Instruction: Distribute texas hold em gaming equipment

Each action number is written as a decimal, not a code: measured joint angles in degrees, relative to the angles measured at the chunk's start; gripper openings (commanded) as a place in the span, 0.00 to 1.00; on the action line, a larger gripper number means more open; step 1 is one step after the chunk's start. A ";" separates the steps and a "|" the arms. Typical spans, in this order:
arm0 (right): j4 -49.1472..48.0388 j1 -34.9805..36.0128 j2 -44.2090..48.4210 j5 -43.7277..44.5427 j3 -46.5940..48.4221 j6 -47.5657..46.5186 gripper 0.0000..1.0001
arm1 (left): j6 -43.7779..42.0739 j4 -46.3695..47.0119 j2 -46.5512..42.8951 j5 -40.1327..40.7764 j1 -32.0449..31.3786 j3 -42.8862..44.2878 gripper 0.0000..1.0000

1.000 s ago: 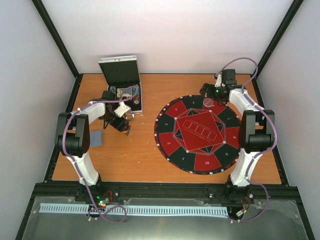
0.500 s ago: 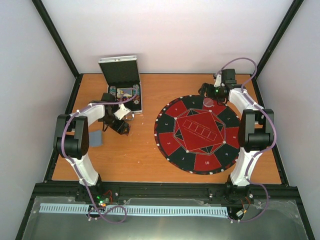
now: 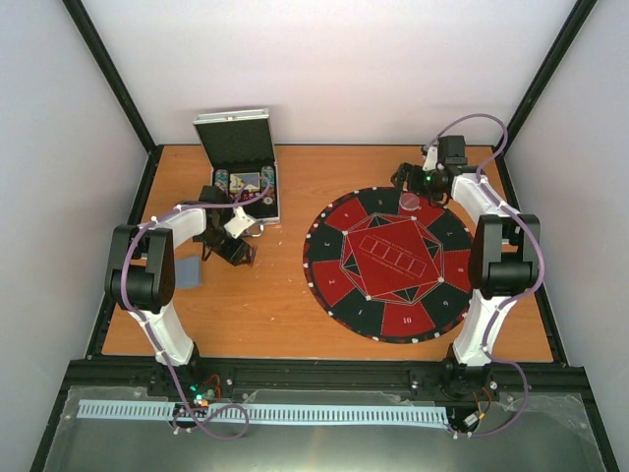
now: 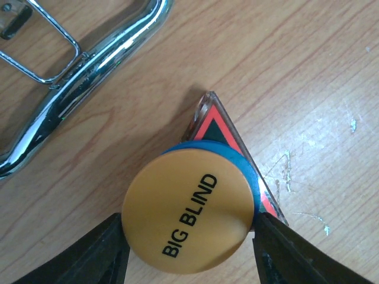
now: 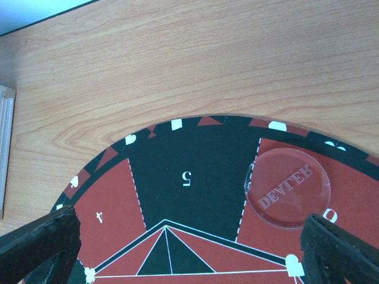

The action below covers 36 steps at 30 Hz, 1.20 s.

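An orange marker disc (image 4: 188,212) printed BIG BLIND lies stacked on a blue disc (image 4: 244,167) on the wood. Both rest partly over a red-and-black triangular piece (image 4: 220,127). My left gripper (image 4: 189,236) has its two dark fingers pressed against opposite sides of the stack. In the top view it (image 3: 236,251) is just in front of the open case (image 3: 246,167). My right gripper (image 5: 189,248) stands wide open over the far edge of the round red-and-black mat (image 5: 189,177). A clear dealer disc (image 5: 288,187) lies on the mat just inside its right finger.
The case's chrome handle (image 4: 89,65) lies close behind the discs. A grey-blue stack of cards (image 3: 190,272) sits on the table beside my left arm. The round mat (image 3: 388,261) covers the right half of the table. Black frame rails border the table.
My left gripper's fingers have come together onto the stacked discs, and the wrist has shifted slightly toward me. The right arm has not moved.
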State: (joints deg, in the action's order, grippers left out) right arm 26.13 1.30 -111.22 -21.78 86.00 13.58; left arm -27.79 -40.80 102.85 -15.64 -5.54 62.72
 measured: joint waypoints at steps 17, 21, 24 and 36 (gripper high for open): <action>0.00 -0.26 0.00 -0.09 -0.04 0.37 1.00 | -1.11 0.02 -0.98 -0.02 0.52 0.00 0.52; 0.00 -0.26 0.00 -0.09 -0.04 0.37 1.00 | -1.38 0.02 -1.22 -0.02 1.36 0.00 0.49; 0.07 -0.26 0.02 -0.09 -0.04 0.37 1.00 | -1.49 0.02 -1.22 -0.02 2.29 0.00 0.46; 2.29 1.55 3.89 0.66 -0.22 -0.50 0.96 | -1.46 -3.61 -2.84 -2.43 2.97 4.85 0.47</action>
State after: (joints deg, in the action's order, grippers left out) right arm 28.42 2.85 -107.33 -21.12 85.78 13.08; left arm -29.26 -44.40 100.01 -18.06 -2.57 67.57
